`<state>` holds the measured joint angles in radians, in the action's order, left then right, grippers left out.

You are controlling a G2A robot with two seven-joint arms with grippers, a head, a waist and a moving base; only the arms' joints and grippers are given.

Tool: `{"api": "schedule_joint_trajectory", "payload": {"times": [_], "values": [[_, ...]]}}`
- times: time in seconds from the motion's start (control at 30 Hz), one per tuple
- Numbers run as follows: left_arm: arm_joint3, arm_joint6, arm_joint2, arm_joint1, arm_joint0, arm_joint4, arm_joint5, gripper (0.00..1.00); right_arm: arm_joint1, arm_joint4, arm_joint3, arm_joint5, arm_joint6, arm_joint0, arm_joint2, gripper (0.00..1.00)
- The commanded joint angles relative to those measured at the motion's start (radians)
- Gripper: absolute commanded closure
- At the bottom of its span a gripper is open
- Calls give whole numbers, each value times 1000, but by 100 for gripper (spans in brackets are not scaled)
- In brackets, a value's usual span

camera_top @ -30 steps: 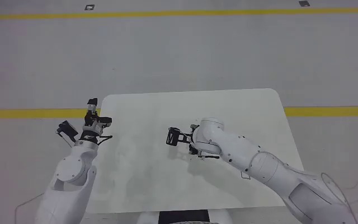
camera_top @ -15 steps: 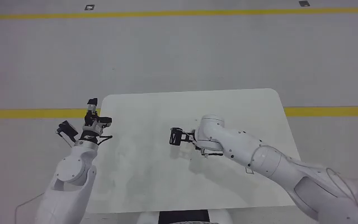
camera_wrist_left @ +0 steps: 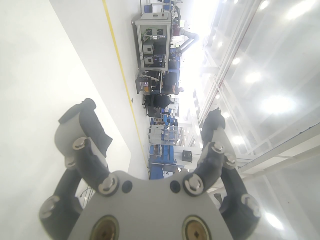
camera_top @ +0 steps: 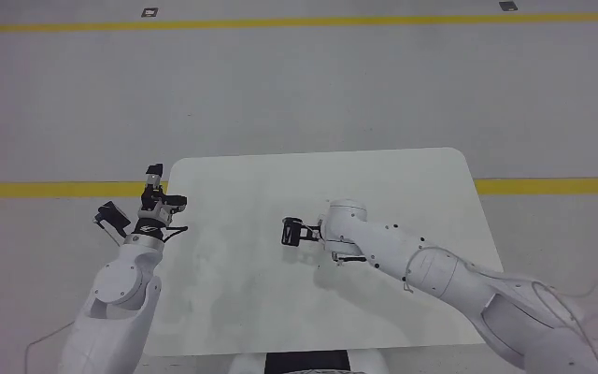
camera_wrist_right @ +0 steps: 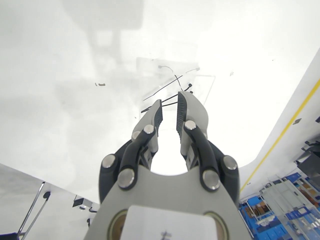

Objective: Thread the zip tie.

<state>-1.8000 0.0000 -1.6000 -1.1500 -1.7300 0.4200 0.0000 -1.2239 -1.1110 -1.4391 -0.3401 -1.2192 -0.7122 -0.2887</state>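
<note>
right jaws slightly apart near black zip ties (camera_wrist_right: 160, 90) (perhaps three), left jaws wide apart

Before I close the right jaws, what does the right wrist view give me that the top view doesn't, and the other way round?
Right wrist view: thin black zip ties lying crossed on the table, at and just beyond the tips of the right gripper, whose jaws stand a little apart. Top view: the left gripper at the table's left edge, and the right arm stretched across the tabletop. Both: the right gripper over the white table.
</note>
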Motion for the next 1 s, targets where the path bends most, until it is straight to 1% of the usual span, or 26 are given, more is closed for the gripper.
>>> {"api": "schedule_joint_trajectory", "payload": {"times": [0.0, 0.4, 0.57, 0.7, 0.73, 0.87, 0.97], "values": [[0, 0, 0, 0, 0, 0, 0, 0, -8, -4, 16, 0, 8, -1, 5, 83], [0, 0, 0, 0, 0, 0, 0, 0, -54, -10, 138, 0, 64, 13, 33, 85], [0, 0, 0, 0, 0, 0, 0, 0, -69, -6, 177, 0, 84, 20, 36, 91], [0, 0, 0, 0, 0, 0, 0, 0, -80, -6, 204, 0, 92, 24, 36, 91], [0, 0, 0, 0, 0, 0, 0, 0, -84, -7, 212, 0, 93, 24, 34, 90], [0, 0, 0, 0, 0, 0, 0, 0, -95, -13, 232, 0, 96, 21, 29, 80], [0, 0, 0, 0, 0, 0, 0, 0, -103, -17, 247, 0, 98, 18, 26, 79]]}}
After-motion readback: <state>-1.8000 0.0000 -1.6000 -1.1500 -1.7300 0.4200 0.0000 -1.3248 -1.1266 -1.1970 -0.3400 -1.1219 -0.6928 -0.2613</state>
